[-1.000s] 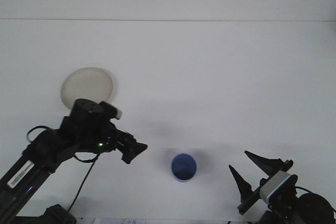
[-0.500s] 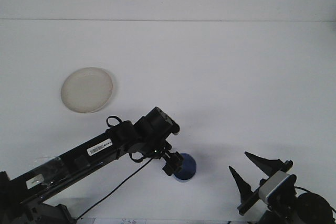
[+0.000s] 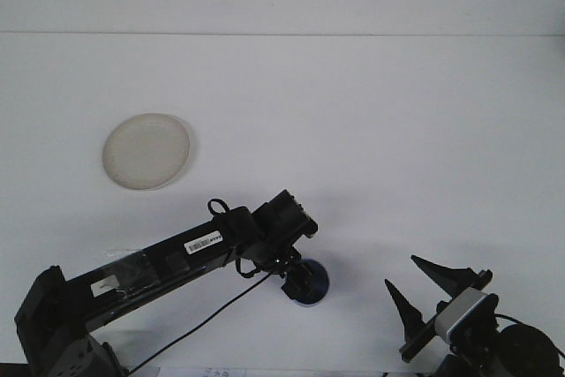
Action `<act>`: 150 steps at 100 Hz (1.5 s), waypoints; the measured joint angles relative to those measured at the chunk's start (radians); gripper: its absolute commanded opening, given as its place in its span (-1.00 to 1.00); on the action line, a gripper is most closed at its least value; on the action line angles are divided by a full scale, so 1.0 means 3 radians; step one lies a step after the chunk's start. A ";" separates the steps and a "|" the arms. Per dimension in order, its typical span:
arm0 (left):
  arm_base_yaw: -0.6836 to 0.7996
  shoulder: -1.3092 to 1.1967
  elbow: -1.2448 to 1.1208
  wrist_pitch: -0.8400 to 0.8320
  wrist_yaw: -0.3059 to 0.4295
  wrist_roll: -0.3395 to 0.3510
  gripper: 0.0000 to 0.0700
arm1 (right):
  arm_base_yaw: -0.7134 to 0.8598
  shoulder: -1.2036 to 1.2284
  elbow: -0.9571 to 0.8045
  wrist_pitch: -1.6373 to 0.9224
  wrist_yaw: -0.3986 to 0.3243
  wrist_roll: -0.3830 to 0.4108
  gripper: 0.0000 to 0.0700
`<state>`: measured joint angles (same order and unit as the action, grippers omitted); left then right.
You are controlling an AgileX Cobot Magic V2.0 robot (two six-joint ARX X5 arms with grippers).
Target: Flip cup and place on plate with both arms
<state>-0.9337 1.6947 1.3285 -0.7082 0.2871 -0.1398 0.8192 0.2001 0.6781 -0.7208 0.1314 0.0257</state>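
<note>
Left gripper [image 3: 300, 282] is down right on top of the blue cup [image 3: 311, 285], arm stretched out low across the table [image 3: 371, 130]. Wrist covers the fingers, so can't tell if it's clamped on the cup or just over it. Cup sits near the front edge, approx. centre, mostly hidden under the gripper; only its right side shows. Right gripper [image 3: 428, 293] is parked bottom right, prongs spread wide, holding nothing, near the cup but not touching. Plate [image 3: 146, 150] is well apart, up on the left, bare.

Risks, as I'd judge it: cup is light, so an off-centre pinch could tip it or shove it toward the front edge. The handoff between the 2 arms for the flip is another spot where it could slip.

Vs 0.5 s ago: left arm has dropped lower and pushed further right, covering more of the cup. Cup, plate and right arm haven't moved.
</note>
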 measured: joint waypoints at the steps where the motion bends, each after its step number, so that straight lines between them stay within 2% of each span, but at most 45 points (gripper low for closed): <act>1: 0.0000 0.0000 0.0000 -0.0001 0.0000 0.0001 -0.88 | 0.0000 0.0000 0.0000 0.0001 0.0000 0.0000 0.18; 4: -0.0003 0.0000 0.0000 -0.0003 0.0000 0.0005 -1.00 | 0.0000 0.0000 0.0000 0.0001 0.0000 0.0001 0.18; 25: -0.0015 0.0001 0.0085 -0.0160 -0.0023 0.0081 -0.97 | 0.0000 0.0001 0.0000 0.0001 0.0000 0.0000 0.18; 54: 0.0167 -0.0120 0.0582 -0.0702 -0.0484 0.0343 -0.98 | 0.0000 0.0001 0.0000 0.0000 0.0000 0.0001 0.18; 77: 0.1041 -0.0673 0.0867 -0.0931 -0.0965 0.0563 -0.98 | 0.0000 0.0000 0.0000 0.0000 0.0000 0.0005 0.18; 96: 0.2127 -0.0665 0.0944 -0.0899 -0.0998 0.0600 -0.98 | 0.0000 0.0001 0.0000 -0.0003 0.0000 0.0029 0.18; 113: 0.2913 -0.0454 0.0937 -0.0619 -0.1025 0.0600 -0.98 | 0.0000 0.0001 0.0000 -0.0083 0.0000 0.0108 0.18; 129: 0.3262 -0.0178 0.0937 -0.0472 -0.1025 0.0601 -0.98 | 0.0000 0.0000 0.0000 -0.0136 0.0000 0.0159 0.18; 150: 0.3390 0.0189 0.0935 -0.0408 -0.1025 0.0603 -0.98 | 0.0000 0.0001 0.0000 -0.0150 0.0000 0.0221 0.18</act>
<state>0.0834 1.7515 1.6089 -0.8307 -0.0204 0.0410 0.8192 0.2005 0.6781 -0.7658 0.1314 0.0921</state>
